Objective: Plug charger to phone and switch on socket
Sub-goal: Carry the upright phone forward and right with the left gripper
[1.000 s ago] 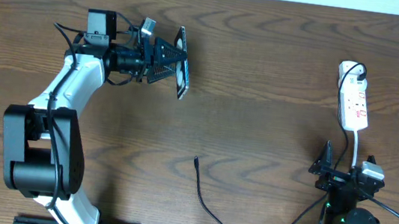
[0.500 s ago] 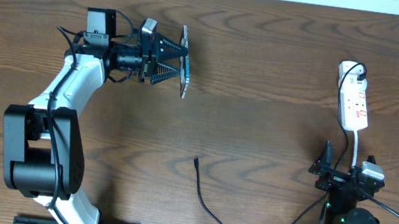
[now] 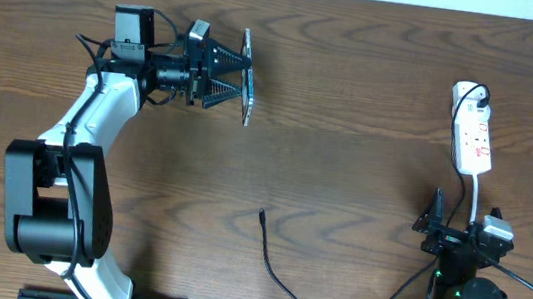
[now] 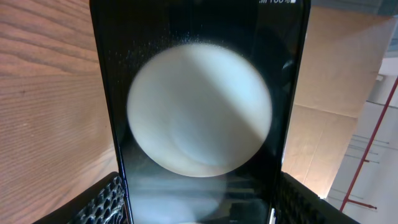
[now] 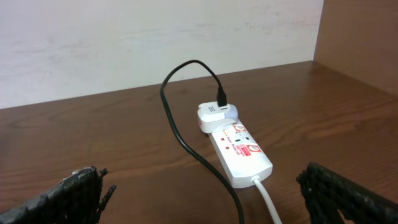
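Gripping the phone (image 3: pixel 247 107) on edge, left hand (image 3: pixel 242 76) likely exposes its port.
Right hand (image 5: pixel 199 193) gapes empty toward the socket (image 3: pixel 473 133); charger (image 3: pixel 263 217) cable lies loose.

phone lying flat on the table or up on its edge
On its edge: the left claw grips the phone by its sides, and the overhead view shows only its thin side.

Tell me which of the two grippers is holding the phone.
The left gripper: it clamps the phone across its width, held on edge. The right gripper sits open and empty near the socket.
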Tool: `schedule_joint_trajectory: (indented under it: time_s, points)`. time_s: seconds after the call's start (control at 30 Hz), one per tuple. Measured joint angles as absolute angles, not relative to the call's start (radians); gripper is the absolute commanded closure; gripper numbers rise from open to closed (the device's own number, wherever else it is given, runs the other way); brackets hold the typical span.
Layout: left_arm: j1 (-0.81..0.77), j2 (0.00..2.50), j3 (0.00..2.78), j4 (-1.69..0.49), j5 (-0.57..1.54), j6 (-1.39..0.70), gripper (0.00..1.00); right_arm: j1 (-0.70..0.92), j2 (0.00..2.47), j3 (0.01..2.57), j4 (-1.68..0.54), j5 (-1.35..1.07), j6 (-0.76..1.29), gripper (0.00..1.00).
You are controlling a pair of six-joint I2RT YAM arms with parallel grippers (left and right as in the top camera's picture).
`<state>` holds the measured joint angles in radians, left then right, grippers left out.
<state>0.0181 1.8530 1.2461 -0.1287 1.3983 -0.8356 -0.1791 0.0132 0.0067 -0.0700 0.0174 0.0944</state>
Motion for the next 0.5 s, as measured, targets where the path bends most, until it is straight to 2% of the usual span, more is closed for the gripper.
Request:
schedule_joint_trajectory:
  time_s: [0.5]
  points:
    - [0.018, 1.853, 1.246, -0.040, 1.409, -0.870, 0.93, -0.179, 0.013, 0.007, -0.070, 0.017, 0.095, 0.01]
